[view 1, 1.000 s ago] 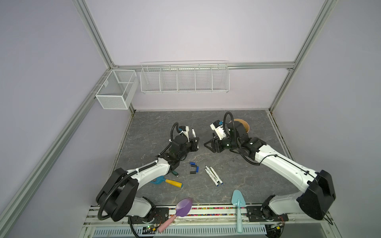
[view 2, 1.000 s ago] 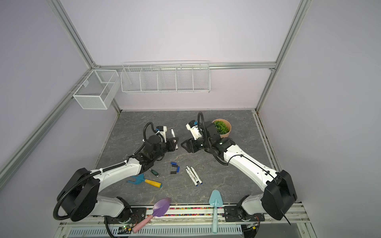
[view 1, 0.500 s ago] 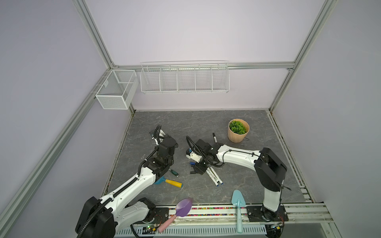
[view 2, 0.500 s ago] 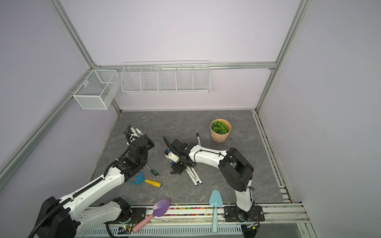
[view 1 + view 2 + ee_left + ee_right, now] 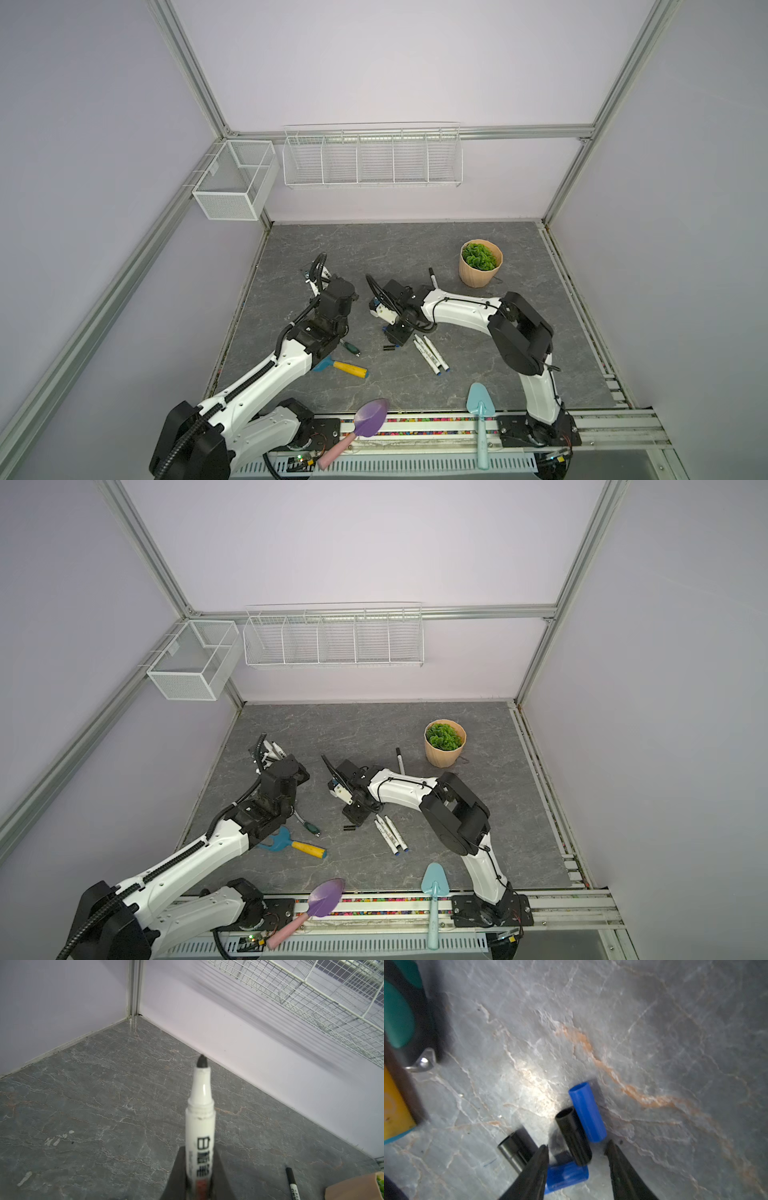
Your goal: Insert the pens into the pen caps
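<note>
My left gripper (image 5: 198, 1153) is shut on an uncapped white pen (image 5: 200, 1118) with a black tip, held above the floor at the left in both top views (image 5: 312, 279) (image 5: 268, 754). My right gripper (image 5: 577, 1145) is down at the pen caps (image 5: 397, 337) (image 5: 357, 817), and its jaws stand open around a black cap (image 5: 574, 1136) without touching it. A blue cap (image 5: 586, 1111) lies against that cap, and a second blue cap (image 5: 564, 1176) lies under it. Another black cap (image 5: 515, 1147) is outside one finger. Three pens (image 5: 430, 353) (image 5: 390, 833) lie side by side nearby.
A capped pen (image 5: 433, 277) (image 5: 292, 1184) lies near the plant pot (image 5: 480, 264). A green-handled tool (image 5: 351, 348) and a yellow-handled tool (image 5: 345, 368) lie left of the caps. A purple scoop (image 5: 370, 417) and a teal trowel (image 5: 478, 399) rest at the front edge. Wire baskets (image 5: 372, 158) hang on the back wall.
A second ago both grippers were raised close together mid-table. The right one has dropped onto the caps and the left has swung back left with its pen. Little has moved since half a second ago.
</note>
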Tool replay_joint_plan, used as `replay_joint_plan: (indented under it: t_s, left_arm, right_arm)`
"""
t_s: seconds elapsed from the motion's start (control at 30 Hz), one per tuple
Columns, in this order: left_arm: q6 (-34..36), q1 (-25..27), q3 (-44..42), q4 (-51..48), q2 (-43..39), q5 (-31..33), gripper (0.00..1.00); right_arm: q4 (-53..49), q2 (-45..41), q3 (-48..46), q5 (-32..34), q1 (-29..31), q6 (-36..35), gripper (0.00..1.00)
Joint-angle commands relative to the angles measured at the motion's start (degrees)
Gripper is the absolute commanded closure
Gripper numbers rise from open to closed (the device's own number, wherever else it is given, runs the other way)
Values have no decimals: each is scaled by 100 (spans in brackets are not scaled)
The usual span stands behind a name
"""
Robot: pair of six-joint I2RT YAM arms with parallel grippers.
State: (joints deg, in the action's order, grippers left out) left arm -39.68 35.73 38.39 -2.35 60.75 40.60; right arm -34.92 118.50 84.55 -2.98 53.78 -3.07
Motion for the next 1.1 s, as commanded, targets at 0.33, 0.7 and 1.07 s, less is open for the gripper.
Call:
replay_joint_plan:
  t_s: [0.33,0.7,1.07]
  left_arm:
    - [-253,-23,-41,-235,-18,-26,100]
    - [-296,-26,-8,-272,-30,16,100]
    - [-418,-26,-34,-130,77,-105,100]
  right_arm:
    - [-114,150,60,-86,61,-238,71]
    - [-3,-544,-163,-86,89,-252,80]
    - [333,-1548,-995,-168,-834,1105,85]
